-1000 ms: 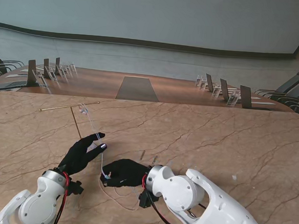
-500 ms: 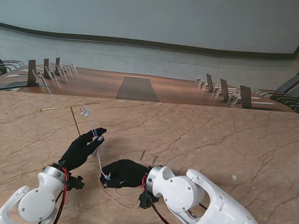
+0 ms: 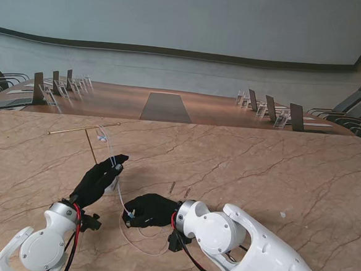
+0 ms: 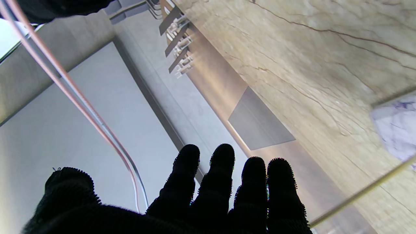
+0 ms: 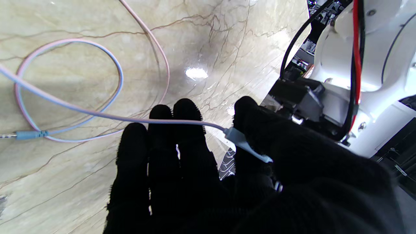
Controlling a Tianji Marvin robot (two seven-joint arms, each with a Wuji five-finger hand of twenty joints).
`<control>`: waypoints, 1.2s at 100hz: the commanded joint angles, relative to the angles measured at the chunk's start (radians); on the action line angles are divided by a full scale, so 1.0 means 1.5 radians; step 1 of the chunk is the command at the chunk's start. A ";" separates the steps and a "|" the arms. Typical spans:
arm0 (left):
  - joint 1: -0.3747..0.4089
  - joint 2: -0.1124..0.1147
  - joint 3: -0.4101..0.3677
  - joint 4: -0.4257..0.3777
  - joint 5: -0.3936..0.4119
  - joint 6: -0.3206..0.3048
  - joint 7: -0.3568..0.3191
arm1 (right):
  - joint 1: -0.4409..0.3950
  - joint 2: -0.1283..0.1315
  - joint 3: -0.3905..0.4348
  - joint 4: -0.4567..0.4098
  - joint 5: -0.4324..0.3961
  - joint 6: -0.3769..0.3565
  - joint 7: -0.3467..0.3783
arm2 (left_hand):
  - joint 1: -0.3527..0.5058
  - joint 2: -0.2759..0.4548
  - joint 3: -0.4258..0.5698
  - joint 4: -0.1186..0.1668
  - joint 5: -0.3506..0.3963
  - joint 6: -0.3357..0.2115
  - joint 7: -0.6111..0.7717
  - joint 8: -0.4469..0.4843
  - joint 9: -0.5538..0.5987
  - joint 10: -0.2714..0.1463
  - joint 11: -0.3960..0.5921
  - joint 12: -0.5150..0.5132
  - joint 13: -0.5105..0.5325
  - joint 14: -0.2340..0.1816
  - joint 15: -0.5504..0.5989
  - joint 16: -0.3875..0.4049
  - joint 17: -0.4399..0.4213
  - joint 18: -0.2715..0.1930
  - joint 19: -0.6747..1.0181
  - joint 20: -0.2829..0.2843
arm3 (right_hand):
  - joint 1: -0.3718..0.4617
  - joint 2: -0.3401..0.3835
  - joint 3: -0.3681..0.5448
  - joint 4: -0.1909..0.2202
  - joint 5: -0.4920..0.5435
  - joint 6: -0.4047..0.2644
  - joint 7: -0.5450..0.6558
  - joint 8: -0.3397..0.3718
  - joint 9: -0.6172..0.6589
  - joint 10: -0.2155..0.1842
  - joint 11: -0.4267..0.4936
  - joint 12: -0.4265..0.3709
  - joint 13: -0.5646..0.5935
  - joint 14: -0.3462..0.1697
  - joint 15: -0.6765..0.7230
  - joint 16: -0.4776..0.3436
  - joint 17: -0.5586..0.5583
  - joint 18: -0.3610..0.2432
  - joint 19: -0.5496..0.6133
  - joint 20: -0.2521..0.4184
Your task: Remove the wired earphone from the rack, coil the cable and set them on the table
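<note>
The rack (image 3: 85, 129) is a thin gold T-shaped rod standing at the far left of the table. The pale earphone cable (image 3: 107, 148) hangs from its bar, runs down past my left hand (image 3: 100, 179), then to my right hand (image 3: 150, 209). My left hand has straight fingers, and the cable (image 4: 97, 120) passes through the gap between thumb and index finger. My right hand (image 5: 201, 175) pinches the cable's light-blue joint piece (image 5: 247, 146) between thumb and fingers. A loose loop (image 5: 71, 91) with the jack plug (image 5: 29, 134) lies on the table.
A white veined block (image 4: 396, 130) lies beside the gold rod (image 4: 357, 195). My white right forearm (image 3: 253, 246) crosses the near part of the marble table (image 3: 258, 172). A small white speck (image 3: 282, 214) lies on the right. Desks and chairs stand beyond the far edge.
My left hand rose a little and turned slightly. The right hand stayed almost in place with the cable.
</note>
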 commanded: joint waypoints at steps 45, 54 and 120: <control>-0.042 0.001 0.017 -0.014 -0.046 -0.011 -0.040 | 0.001 0.001 -0.005 -0.009 0.002 -0.001 0.013 | -0.019 -0.015 0.005 -0.014 0.047 -0.019 -0.018 0.006 0.098 -0.011 0.007 -0.009 0.078 -0.009 0.028 0.006 0.048 -0.002 0.049 0.012 | 0.029 0.015 0.072 0.063 0.081 -0.083 0.103 0.030 0.012 0.038 0.019 0.003 0.022 -0.005 0.020 0.008 0.001 -0.004 0.023 0.008; -0.045 0.003 0.014 -0.020 -0.048 -0.013 -0.047 | 0.001 0.001 -0.004 -0.009 0.002 0.000 0.011 | 0.020 -0.006 0.006 -0.015 0.048 -0.024 -0.006 0.016 0.112 -0.015 0.011 -0.008 0.089 -0.010 0.036 0.006 0.055 -0.003 0.060 0.018 | 0.028 0.015 0.072 0.063 0.081 -0.083 0.103 0.029 0.011 0.038 0.019 0.003 0.022 -0.005 0.020 0.008 0.000 -0.004 0.023 0.007; -0.054 0.008 -0.018 -0.043 -0.052 -0.053 -0.066 | 0.039 -0.008 -0.028 0.010 0.020 0.014 0.012 | 0.116 0.010 -0.001 -0.016 0.031 -0.042 0.026 0.037 0.139 -0.026 0.029 -0.003 0.126 -0.011 0.055 0.002 0.093 -0.003 0.078 0.026 | 0.029 0.011 0.075 0.064 0.076 -0.079 0.107 0.020 0.014 0.040 0.021 0.003 0.026 -0.002 0.022 0.009 0.003 0.000 0.026 0.008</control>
